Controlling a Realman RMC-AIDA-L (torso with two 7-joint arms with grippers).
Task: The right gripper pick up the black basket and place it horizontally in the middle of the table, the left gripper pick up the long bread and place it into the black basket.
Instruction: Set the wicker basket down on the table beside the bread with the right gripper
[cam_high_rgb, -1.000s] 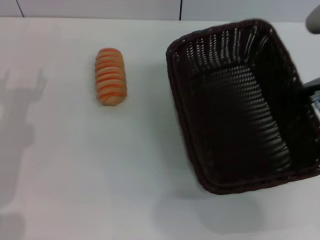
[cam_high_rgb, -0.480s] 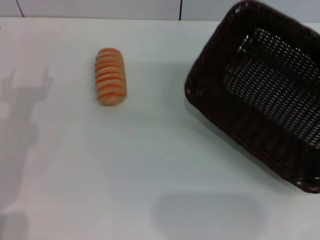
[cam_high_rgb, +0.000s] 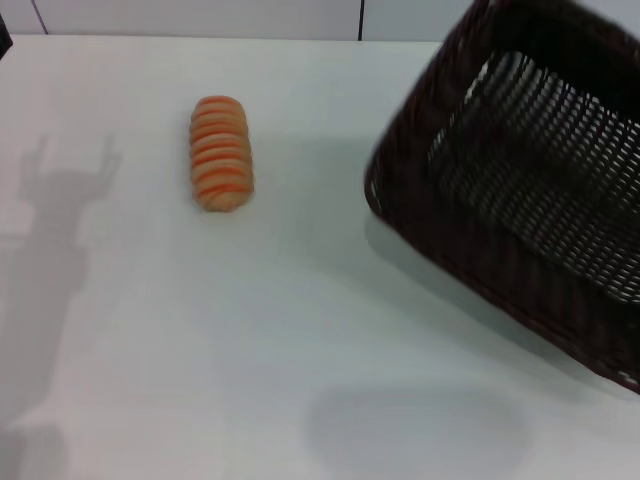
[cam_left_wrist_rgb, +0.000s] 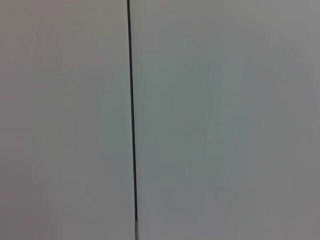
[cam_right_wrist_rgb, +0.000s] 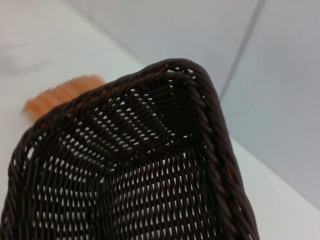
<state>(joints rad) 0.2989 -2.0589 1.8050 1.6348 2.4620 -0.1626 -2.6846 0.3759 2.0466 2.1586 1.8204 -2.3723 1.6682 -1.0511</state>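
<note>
The black basket (cam_high_rgb: 520, 190) hangs tilted in the air at the right of the head view, its opening turned toward me, its shadow on the table (cam_high_rgb: 200, 330) below. It fills the right wrist view (cam_right_wrist_rgb: 140, 175), close to the camera. My right gripper holds it from beyond the right edge; its fingers do not show. The long bread (cam_high_rgb: 222, 152) lies lengthwise on the table at the back left, well apart from the basket, and peeks past the rim in the right wrist view (cam_right_wrist_rgb: 60, 95). My left gripper just shows at the head view's top left edge; its shadow falls on the table's left.
A white wall with a dark vertical seam (cam_left_wrist_rgb: 131, 110) fills the left wrist view. The same wall runs behind the table's far edge (cam_high_rgb: 200, 35).
The basket has been lifted off the table, tipped up and turned, moving right and up. The bread has not moved. The arm shadow at left has shifted slightly.
</note>
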